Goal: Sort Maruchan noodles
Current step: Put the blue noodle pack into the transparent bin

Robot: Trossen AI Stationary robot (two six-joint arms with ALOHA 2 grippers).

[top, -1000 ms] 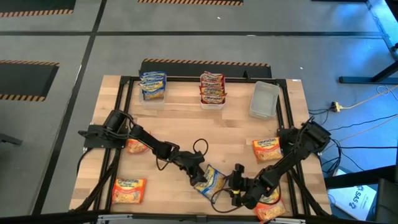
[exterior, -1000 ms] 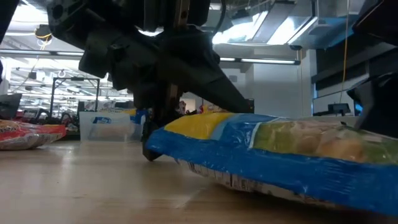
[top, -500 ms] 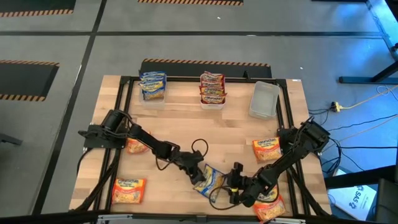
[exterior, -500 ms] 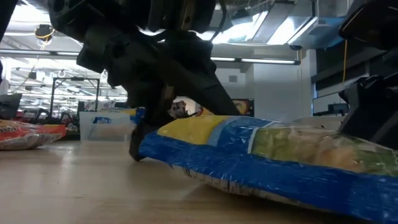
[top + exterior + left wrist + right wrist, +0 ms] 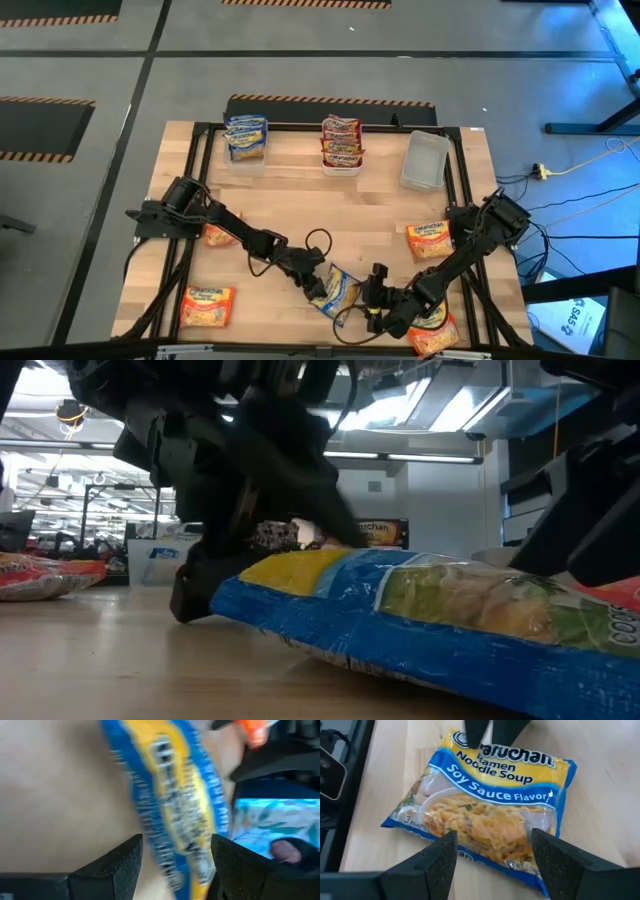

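A blue-and-yellow Maruchan noodle packet (image 5: 338,291) lies near the table's front middle, between my two grippers. My left gripper (image 5: 316,287) is at the packet's left, open, and slants down. Its fingers (image 5: 127,862) straddle the packet's yellow end (image 5: 170,795). My right gripper (image 5: 371,300) is at the packet's right, open. The packet's blue edge (image 5: 485,857) lies just ahead of its fingertips. In the low view the packet (image 5: 400,610) rests on the table with its yellow end slightly raised. My left gripper has the packet's yellow end (image 5: 495,747) between its open fingers, coming slanting down from the table's left. One fingertip (image 5: 185,605) stands on the table right beside that raised end. I cannot tell whether a finger touches the packet. My right gripper stands close to the blue edge; I cannot tell whether it touches it.
At the far edge stand a bin of blue packets (image 5: 245,138), a bin of red packets (image 5: 341,143) and an empty clear bin (image 5: 424,160). Orange packets lie at the front left (image 5: 207,305), under the left arm (image 5: 220,236), at the right (image 5: 430,240) and at the front right (image 5: 436,332).
The blue packet has slid a little toward the table's left edge, staying on the table. My left gripper has gone the same way with it, and its wrist has rolled.
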